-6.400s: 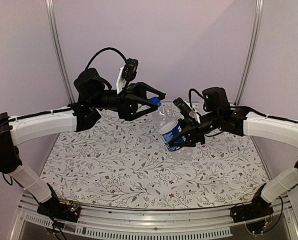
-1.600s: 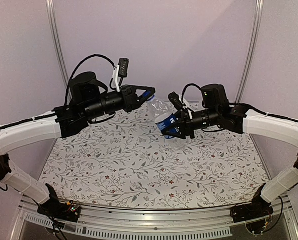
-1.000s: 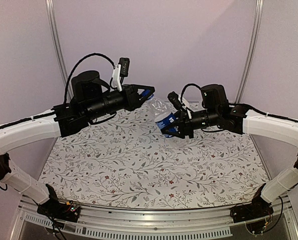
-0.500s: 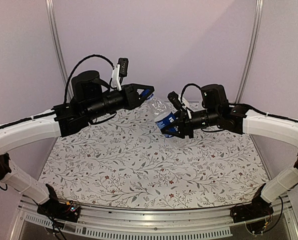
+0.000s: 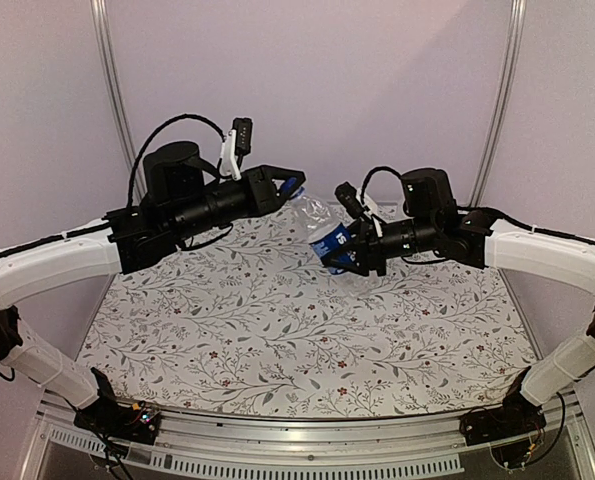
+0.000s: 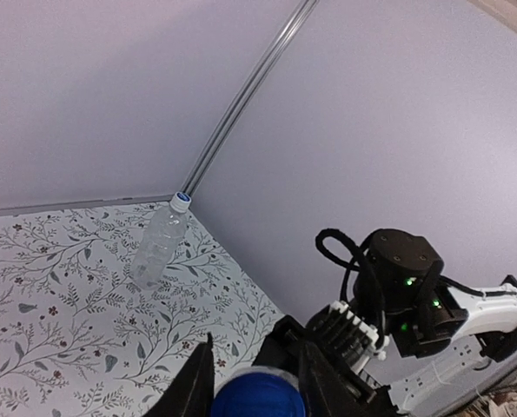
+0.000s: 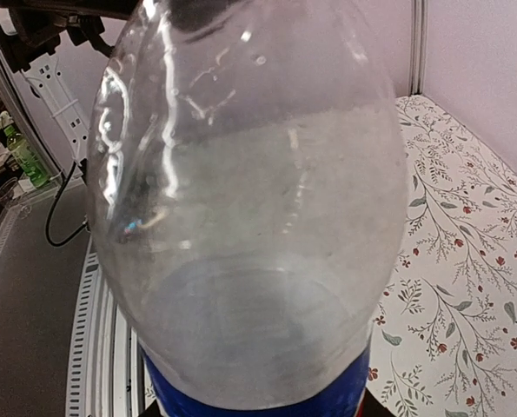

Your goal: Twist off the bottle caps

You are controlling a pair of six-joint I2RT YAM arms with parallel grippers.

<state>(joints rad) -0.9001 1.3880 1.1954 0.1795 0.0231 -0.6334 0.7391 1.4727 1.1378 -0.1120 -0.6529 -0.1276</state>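
My right gripper (image 5: 349, 252) is shut on the blue label band of a clear bottle (image 5: 325, 232) and holds it tilted in the air, neck toward the left arm. The bottle (image 7: 249, 217) fills the right wrist view and hides those fingers. My left gripper (image 5: 282, 188) is shut on its solid blue cap (image 5: 293, 187), which sits at the bottle's neck. In the left wrist view the blue cap (image 6: 258, 398) lies between my dark fingers (image 6: 194, 387). The plain bottle (image 6: 156, 250) stands upright by the far corner, with a whitish-blue cap (image 6: 181, 201) on top.
The table has a floral cloth (image 5: 277, 330). A metal corner post (image 6: 241, 95) rises behind the plain bottle. Lilac walls close in the back and sides. The right arm's wrist (image 6: 397, 287) faces the left wrist camera closely.
Six seconds ago my left gripper was open around the cap; now it is shut on it and the wrist has turned. The held bottle sits slightly higher and further left. The last half second shows almost no motion.
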